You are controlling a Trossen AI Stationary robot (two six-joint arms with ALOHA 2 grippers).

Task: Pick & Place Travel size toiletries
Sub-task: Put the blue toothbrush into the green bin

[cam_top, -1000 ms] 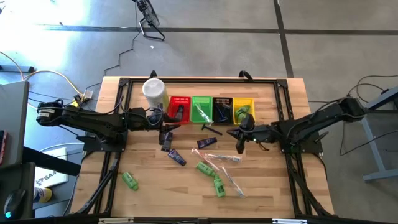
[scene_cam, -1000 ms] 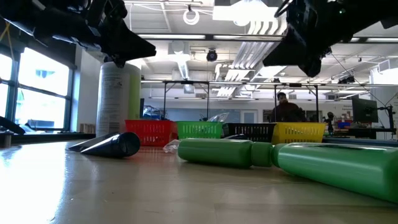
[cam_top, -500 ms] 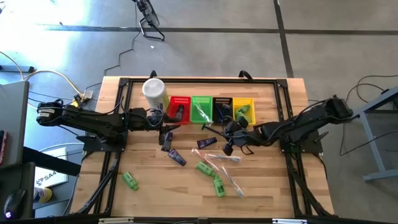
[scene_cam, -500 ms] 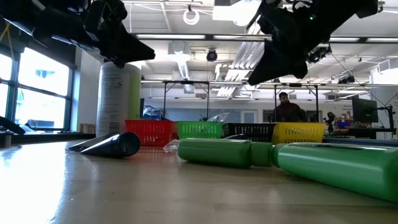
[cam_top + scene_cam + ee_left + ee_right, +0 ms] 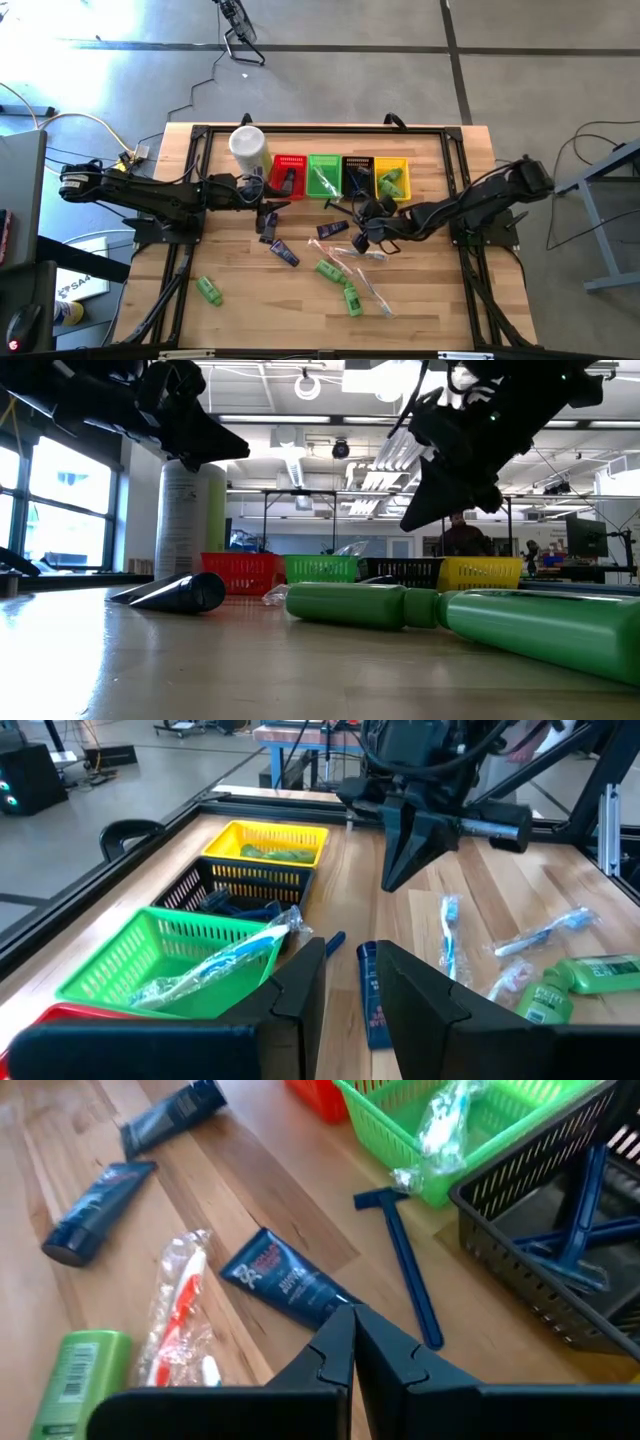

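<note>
The right gripper point(image 5: 365, 236) hangs over the middle of the table, fingers pressed together and holding nothing, its tip above a dark navy tube point(image 5: 288, 1284) that lies flat on the wood just near of the baskets. Just beside that tube a blue razor point(image 5: 401, 1257) lies loose on the table, its head toward the green basket point(image 5: 322, 175). That green basket has a plastic-wrapped toothbrush point(image 5: 226, 958) resting in it and poking over the rim; the black basket point(image 5: 560, 1270) beside it holds more blue razors, the yellow basket point(image 5: 392, 176) holds green bottles, and the red basket point(image 5: 287, 172) sits at the left end of the row next to a tall white canister point(image 5: 248, 148). Over on the left, the left gripper point(image 5: 264, 208) waits near the red basket, fingers a little apart with nothing between them. Scattered nearer on the table: two more navy tubes point(image 5: 282, 251), wrapped toothbrushes point(image 5: 362, 254), a pair of green bottles point(image 5: 340, 284), and one lone green bottle point(image 5: 208, 290) well off to the near left.
</note>
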